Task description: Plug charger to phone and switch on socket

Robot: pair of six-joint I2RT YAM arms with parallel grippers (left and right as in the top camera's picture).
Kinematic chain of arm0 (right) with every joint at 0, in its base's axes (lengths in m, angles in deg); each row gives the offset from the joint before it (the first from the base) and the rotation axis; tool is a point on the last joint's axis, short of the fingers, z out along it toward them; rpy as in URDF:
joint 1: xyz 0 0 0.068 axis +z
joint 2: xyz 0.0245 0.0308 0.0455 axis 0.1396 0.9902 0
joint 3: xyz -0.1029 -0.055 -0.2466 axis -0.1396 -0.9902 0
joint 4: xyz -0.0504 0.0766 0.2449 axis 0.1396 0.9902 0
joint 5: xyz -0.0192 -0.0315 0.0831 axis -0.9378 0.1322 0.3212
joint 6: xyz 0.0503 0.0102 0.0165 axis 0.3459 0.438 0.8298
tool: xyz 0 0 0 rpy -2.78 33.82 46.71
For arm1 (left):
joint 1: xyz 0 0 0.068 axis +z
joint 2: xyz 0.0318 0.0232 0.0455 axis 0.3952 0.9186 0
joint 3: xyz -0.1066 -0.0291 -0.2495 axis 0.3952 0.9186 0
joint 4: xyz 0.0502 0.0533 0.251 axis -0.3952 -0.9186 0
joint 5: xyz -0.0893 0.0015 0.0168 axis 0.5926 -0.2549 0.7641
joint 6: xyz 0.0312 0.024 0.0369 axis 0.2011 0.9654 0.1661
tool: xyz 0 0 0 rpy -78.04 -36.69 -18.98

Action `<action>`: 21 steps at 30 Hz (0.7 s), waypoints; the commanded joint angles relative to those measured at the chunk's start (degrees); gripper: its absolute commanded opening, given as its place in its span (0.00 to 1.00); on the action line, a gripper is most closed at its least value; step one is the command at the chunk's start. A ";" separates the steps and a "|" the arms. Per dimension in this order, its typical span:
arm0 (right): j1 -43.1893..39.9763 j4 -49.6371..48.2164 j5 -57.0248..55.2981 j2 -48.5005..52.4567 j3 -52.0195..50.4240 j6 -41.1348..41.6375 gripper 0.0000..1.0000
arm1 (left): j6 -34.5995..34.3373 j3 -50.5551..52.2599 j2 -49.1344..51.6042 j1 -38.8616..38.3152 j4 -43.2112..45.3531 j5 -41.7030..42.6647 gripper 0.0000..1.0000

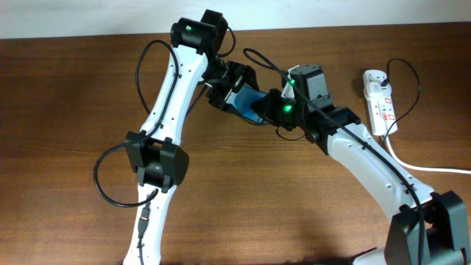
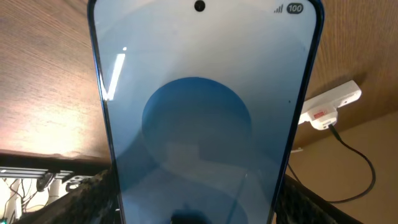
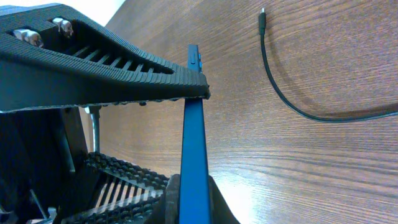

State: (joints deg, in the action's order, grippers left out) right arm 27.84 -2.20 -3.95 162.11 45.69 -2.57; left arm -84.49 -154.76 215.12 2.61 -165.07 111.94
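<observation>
The phone (image 1: pixel 248 103) is held off the table between both grippers. My left gripper (image 1: pixel 234 92) is shut on its side edges; in the left wrist view the blue screen (image 2: pixel 199 112) fills the frame between my fingers (image 2: pixel 193 202). My right gripper (image 1: pixel 268 110) is shut on the phone's faces; the right wrist view shows the phone edge-on (image 3: pixel 194 143) in my jaws (image 3: pixel 194 199). The charger's black cable (image 3: pixel 311 117) lies loose on the table, its small tip (image 3: pixel 262 12) free. The white socket strip (image 1: pixel 379 99) lies at the far right, with the cable (image 1: pixel 419 85) looping beside it.
The strip's thick white cord (image 1: pixel 427 168) runs off to the right edge. The strip (image 2: pixel 329 106) and black cable (image 2: pixel 371 171) also show in the left wrist view. Both arms crowd the middle back of the wooden table (image 1: pixel 73 110).
</observation>
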 commanded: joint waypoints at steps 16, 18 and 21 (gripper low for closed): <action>-4.17 3.65 0.17 -0.85 0.48 -6.36 0.04 | 17.16 -1.75 -3.58 2.58 0.28 4.44 0.50; -6.73 5.27 0.52 -2.34 0.48 -7.50 0.04 | 25.86 -1.75 -3.58 2.86 3.48 9.29 0.52; -12.87 7.08 3.08 -6.78 0.48 -8.57 0.04 | 39.32 -1.75 -3.58 2.84 10.10 19.47 0.66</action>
State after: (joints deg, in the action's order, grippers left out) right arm 19.25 5.32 -3.84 161.39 45.49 -8.79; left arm -60.98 -155.46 214.57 5.47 -158.95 120.31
